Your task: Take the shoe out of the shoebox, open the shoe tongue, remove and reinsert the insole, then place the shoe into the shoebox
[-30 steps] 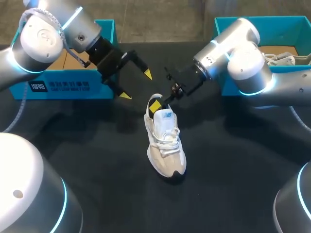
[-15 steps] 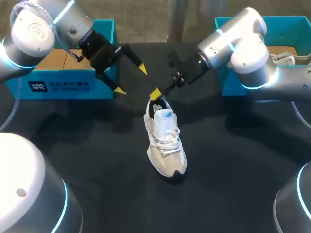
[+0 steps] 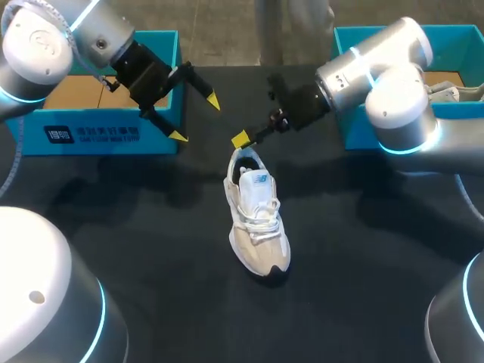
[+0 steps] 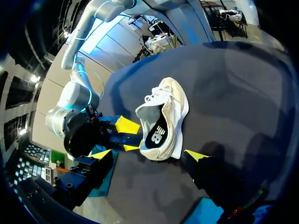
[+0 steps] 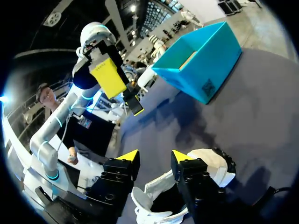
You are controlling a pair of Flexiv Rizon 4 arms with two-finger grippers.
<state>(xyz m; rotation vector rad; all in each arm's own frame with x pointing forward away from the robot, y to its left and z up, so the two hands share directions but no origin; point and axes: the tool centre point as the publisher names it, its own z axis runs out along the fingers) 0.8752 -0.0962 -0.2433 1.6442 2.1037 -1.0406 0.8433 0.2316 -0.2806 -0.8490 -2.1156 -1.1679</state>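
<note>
One dark counter (image 3: 151, 242) carries the left shoebox (image 3: 98, 134) and the right shoebox (image 3: 454, 34) at its far side. The white shoe (image 3: 255, 219) lies between them, nearer, outside both. The right gripper (image 3: 240, 140) hangs just over its heel, fingers released. The left gripper (image 3: 197, 119), fingers spread and holding nothing, hangs beside the left shoebox.

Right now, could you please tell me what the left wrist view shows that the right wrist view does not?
Only the left wrist view: the dark insole lying inside the white sneaker, seen through its opening. Only the right wrist view: the blue shoebox seen whole, with its open top. Both: the sneaker on the dark table, plus the left claw and right claw, each open.
</note>
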